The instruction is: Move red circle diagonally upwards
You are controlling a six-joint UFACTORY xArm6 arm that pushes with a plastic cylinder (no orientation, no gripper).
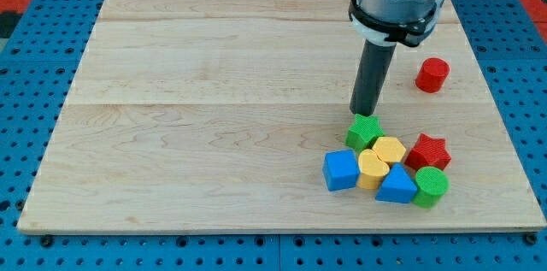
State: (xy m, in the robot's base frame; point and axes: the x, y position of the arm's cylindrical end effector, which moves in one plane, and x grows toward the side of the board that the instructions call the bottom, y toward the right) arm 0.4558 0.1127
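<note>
Blue triangle fronts cluster; my tip, bare rod gripping nothing, touches green star, well left of red circle, unpositioned for diagonal push.

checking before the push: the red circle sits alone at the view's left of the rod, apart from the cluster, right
Not quite. The camera view shows the red circle alone and apart from the cluster, but at the view's right of the rod; my tip is just above the green star.
</note>
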